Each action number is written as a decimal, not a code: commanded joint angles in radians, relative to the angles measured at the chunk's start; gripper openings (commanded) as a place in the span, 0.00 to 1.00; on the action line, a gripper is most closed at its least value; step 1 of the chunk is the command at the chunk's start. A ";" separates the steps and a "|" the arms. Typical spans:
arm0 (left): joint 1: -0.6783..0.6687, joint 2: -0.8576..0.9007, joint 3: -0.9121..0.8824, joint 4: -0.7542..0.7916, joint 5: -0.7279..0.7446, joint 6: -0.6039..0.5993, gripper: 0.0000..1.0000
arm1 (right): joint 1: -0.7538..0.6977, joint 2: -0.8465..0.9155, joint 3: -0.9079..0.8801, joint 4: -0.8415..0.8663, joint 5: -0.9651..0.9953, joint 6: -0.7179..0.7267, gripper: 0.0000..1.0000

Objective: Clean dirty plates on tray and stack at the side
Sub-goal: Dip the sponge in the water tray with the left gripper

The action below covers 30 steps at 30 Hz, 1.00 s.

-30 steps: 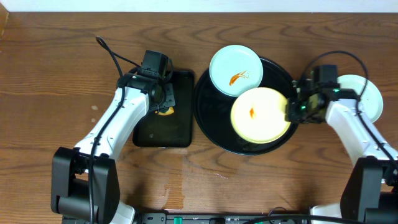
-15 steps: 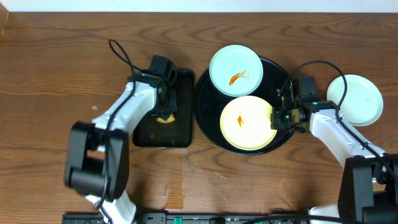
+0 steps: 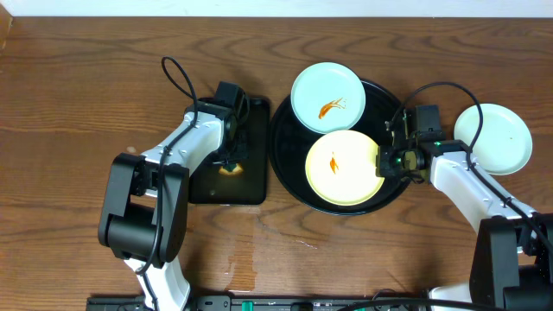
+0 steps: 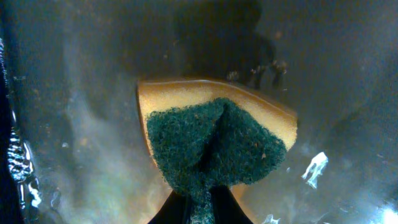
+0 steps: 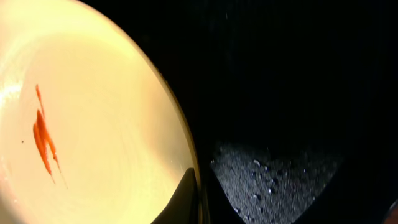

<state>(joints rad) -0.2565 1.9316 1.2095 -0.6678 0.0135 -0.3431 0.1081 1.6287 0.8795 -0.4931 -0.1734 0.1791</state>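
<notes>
The round black tray holds a pale yellow plate with an orange smear and a mint-white plate with an orange smear overhanging its far rim. A second mint-white plate lies on the table at the right. My right gripper is shut on the yellow plate's right rim, one finger over the rim and one under. My left gripper is shut on a yellow sponge with a green scouring pad, low over the black rectangular tray.
The black rectangular tray lies just left of the round tray, nearly touching it. A black cable loops behind my left arm. The table's far edge runs along the top.
My left gripper has moved down the rectangular tray with the sponge. Over the second, my right gripper pushed the yellow plate left on the round tray, then held still.
</notes>
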 commanded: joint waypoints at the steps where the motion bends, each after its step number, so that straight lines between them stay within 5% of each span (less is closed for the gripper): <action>1: 0.010 0.011 0.000 -0.005 -0.048 0.004 0.08 | 0.008 -0.005 -0.006 0.031 0.013 0.019 0.01; 30: 0.011 -0.490 0.000 0.148 -0.099 0.085 0.07 | 0.011 -0.005 -0.006 0.063 0.013 0.029 0.01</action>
<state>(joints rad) -0.2504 1.4960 1.2102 -0.5343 -0.0341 -0.2821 0.1089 1.6287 0.8795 -0.4301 -0.1635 0.1944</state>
